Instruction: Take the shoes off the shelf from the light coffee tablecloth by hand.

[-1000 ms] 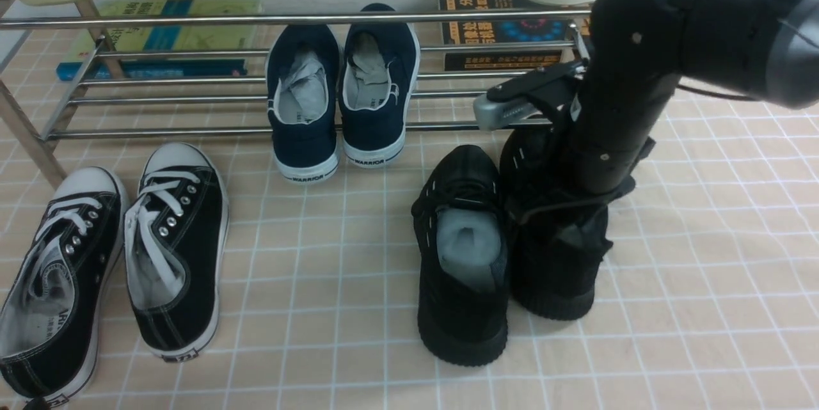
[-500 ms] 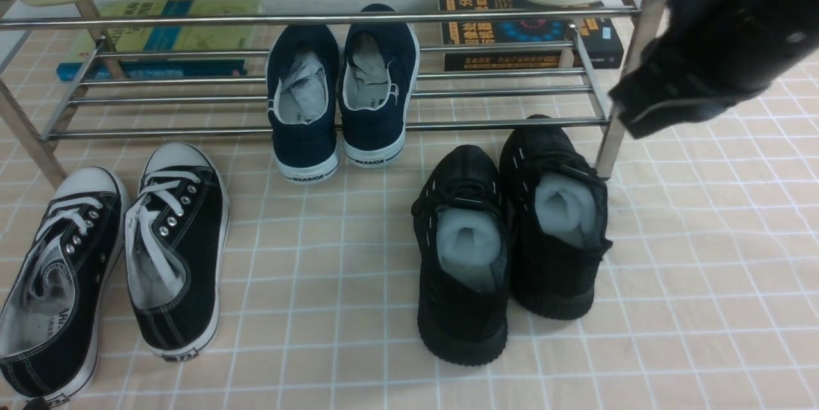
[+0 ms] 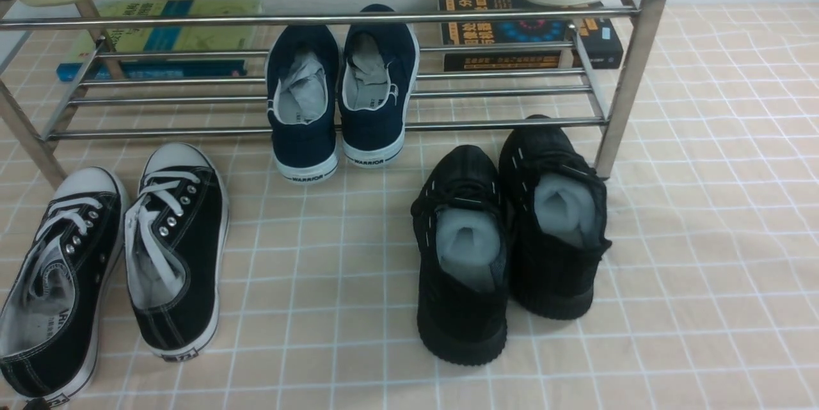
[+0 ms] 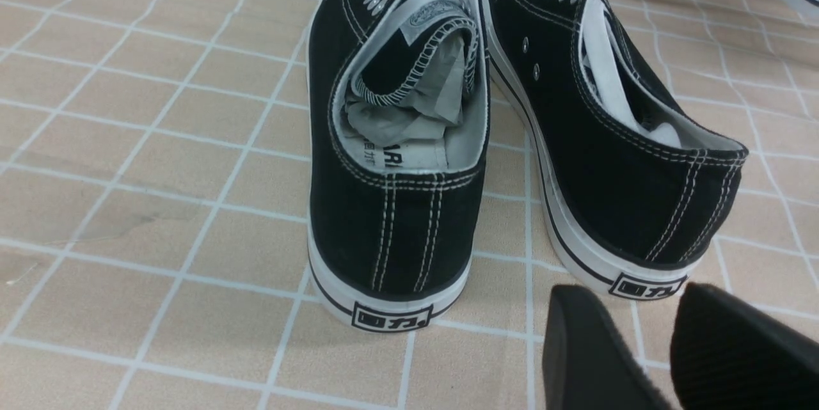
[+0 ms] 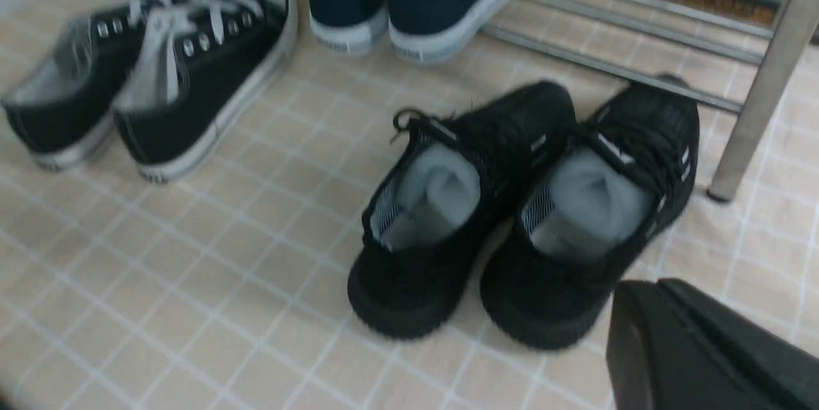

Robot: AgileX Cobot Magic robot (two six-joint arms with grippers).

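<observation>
The right fingers (image 5: 659,314) have withdrawn from the black sneakers (image 3: 508,237), which sit clear of them on the tablecloth (image 3: 320,307), near right, before the rack (image 3: 630,77). Right fingers are closed; left fingers (image 4: 614,346), open.

The all-black sneakers (image 3: 464,327), seemingly laced, sit upright side by side on the light coffee tablecloth (image 3: 320,307).

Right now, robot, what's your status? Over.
Left gripper open, right gripper shut. Black sneakers side by side on tablecloth. Nothing covering them.
</observation>
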